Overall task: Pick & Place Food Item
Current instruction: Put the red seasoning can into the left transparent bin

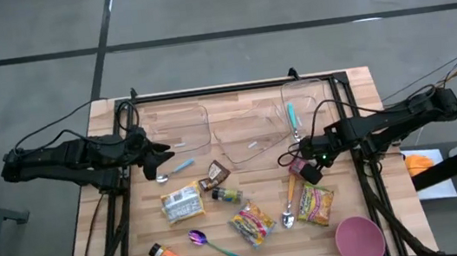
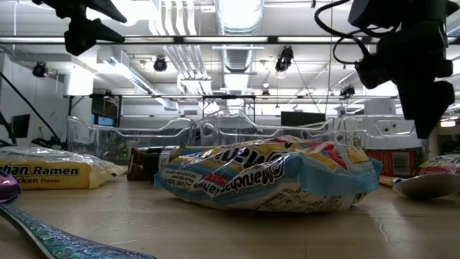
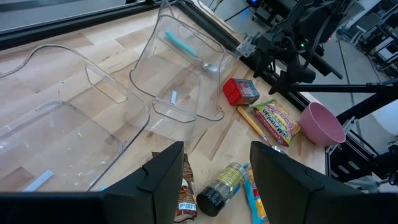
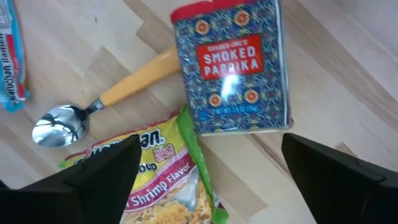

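Observation:
A red and blue smoked paprika tin [image 4: 233, 68] lies flat on the wooden table, next to a shrimp ramen pack [image 4: 155, 180] and a yellow-handled spoon [image 4: 99, 106]. My right gripper [image 1: 309, 158] hangs over the tin [image 1: 308, 172], pointing steeply down. It is open, and its fingers [image 4: 106, 168] stand wide apart above the tin and touch nothing. My left gripper [image 1: 158, 154] waits at the table's left side, above the table. It is open with nothing between its fingers [image 3: 165, 177].
Three clear plastic containers [image 1: 251, 134] stand along the far side; the right one [image 1: 309, 105] holds a teal utensil. A pink bowl [image 1: 360, 238] sits near the front right. Ramen packs [image 1: 182, 202], small bottles [image 1: 228, 195] and a purple spoon [image 1: 200, 236] lie mid-table.

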Robot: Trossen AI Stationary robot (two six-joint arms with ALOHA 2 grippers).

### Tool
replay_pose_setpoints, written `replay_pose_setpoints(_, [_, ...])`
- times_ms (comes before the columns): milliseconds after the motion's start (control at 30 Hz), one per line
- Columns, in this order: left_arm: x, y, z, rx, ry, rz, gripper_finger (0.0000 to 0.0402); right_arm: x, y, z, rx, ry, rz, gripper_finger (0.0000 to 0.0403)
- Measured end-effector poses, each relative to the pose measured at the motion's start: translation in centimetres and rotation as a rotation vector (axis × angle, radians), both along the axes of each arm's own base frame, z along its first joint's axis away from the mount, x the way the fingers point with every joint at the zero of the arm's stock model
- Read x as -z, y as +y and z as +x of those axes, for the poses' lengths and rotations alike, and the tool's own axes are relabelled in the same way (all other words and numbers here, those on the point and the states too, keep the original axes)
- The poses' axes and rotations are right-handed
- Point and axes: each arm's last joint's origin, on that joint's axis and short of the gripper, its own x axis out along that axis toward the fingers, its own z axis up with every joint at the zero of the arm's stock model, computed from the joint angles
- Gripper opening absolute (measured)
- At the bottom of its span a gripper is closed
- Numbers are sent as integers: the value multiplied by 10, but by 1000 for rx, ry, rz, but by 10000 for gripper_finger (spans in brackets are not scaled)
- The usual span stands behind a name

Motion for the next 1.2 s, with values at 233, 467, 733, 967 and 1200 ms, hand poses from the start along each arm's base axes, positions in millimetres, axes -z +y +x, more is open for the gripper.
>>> replay_pose_setpoints(233, [0, 0, 0, 0, 0, 0, 193, 0, 0, 2, -12, -19, -12, 397])
replay_pose_setpoints(467, [0, 0, 0, 0, 0, 0, 193, 3, -1, 1, -4, -6, -28, 398])
replay_pose_setpoints(733, [0, 0, 0, -2, 0, 1, 193, 21, -2, 18, -60, 87, -137, 398])
replay_pose_setpoints(967, [0, 0, 0, -3, 0, 1, 193, 36, -1, 33, -126, 183, -193, 398])
replay_pose_setpoints(1200, [0, 0, 0, -3, 0, 1, 192, 42, 0, 41, -144, 233, -216, 398])
